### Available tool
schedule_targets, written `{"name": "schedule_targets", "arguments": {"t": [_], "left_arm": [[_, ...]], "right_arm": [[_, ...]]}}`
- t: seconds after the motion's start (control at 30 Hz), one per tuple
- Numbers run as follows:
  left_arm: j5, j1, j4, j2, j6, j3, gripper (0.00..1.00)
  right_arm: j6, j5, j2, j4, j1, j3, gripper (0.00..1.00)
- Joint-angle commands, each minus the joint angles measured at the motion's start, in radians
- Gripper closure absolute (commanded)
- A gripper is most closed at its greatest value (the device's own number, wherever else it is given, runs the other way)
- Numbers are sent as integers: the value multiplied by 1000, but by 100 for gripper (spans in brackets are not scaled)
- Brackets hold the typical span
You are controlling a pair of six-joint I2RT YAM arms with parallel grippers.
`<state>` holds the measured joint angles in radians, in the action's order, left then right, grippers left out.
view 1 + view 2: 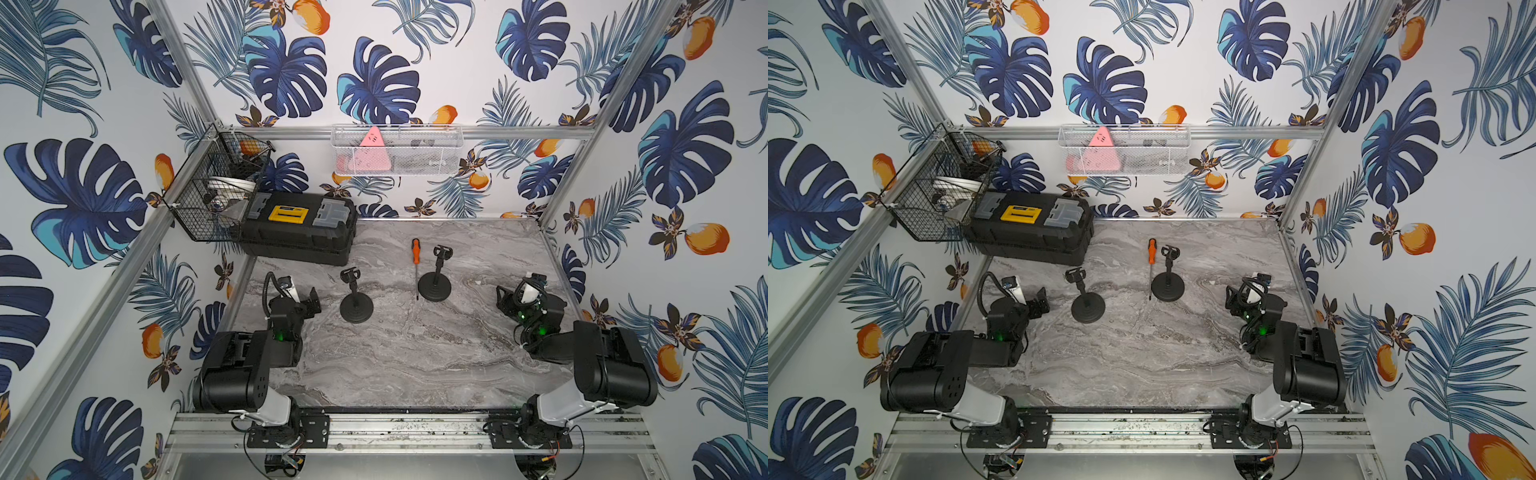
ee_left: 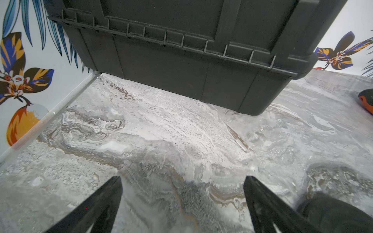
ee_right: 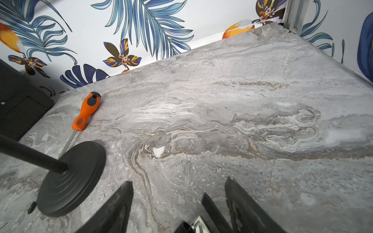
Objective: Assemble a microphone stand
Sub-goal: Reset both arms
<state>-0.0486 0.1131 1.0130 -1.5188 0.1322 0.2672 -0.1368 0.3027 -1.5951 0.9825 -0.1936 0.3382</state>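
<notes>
At three o'clock from my left hand (image 1: 311,301), spread wide and empty, the nearer microphone stand (image 1: 356,309) rises upright; right hand (image 1: 503,300) part-open, empty.

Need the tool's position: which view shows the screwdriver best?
A top view: the whole screwdriver lies flat beside a stand. The right wrist view shows the handle, shaft partly hidden behind the stand's base; the left wrist view, just its end.

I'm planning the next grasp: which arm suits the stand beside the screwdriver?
Right, probably: the right gripper, open and empty, is nearer that stand; the left gripper has the other stand in its way.
</notes>
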Motion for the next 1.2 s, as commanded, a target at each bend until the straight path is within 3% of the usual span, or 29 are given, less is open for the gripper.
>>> {"name": "schedule_targets", "arguments": {"t": [0.0,0.1,0.17,0.23,0.3,0.37,0.47,0.53,0.63,0.77,0.8,0.83,0.87,1.17], "left_arm": [[61,-8,91,-11,-17,1,1],[78,-41,103,-49,-60,10,1],[74,-73,230,-152,-92,7,1],[60,-81,92,-103,-103,30,1],[44,-89,160,-142,-101,35,1],[23,-91,48,-112,-108,63,1],[45,-91,16,-124,-120,91,1],[42,-91,33,-132,-121,91,1],[34,-118,23,-132,-124,96,1],[33,-121,11,-127,-125,98,1],[33,-120,14,-128,-123,97,1],[31,-121,23,-132,-123,95,1],[33,-121,11,-127,-125,97,1],[28,-122,7,-134,-125,104,1]], "right_arm": [[10,-11,3,29,1,12,24],[6,-20,-9,27,0,27,24],[11,-26,-3,-4,4,38,23],[13,-28,-3,-7,6,38,23],[12,-33,-8,3,8,37,23],[19,-60,-9,-31,20,53,23],[60,-122,-39,-77,71,76,22],[53,-125,-79,42,79,50,22],[53,-159,-47,-69,79,73,22],[53,-167,-60,-29,80,67,21],[57,-183,-55,-52,88,74,20],[58,-201,-60,-46,95,75,4],[61,-217,-67,-24,104,72,0],[59,-223,-65,-31,106,71,0]]}}
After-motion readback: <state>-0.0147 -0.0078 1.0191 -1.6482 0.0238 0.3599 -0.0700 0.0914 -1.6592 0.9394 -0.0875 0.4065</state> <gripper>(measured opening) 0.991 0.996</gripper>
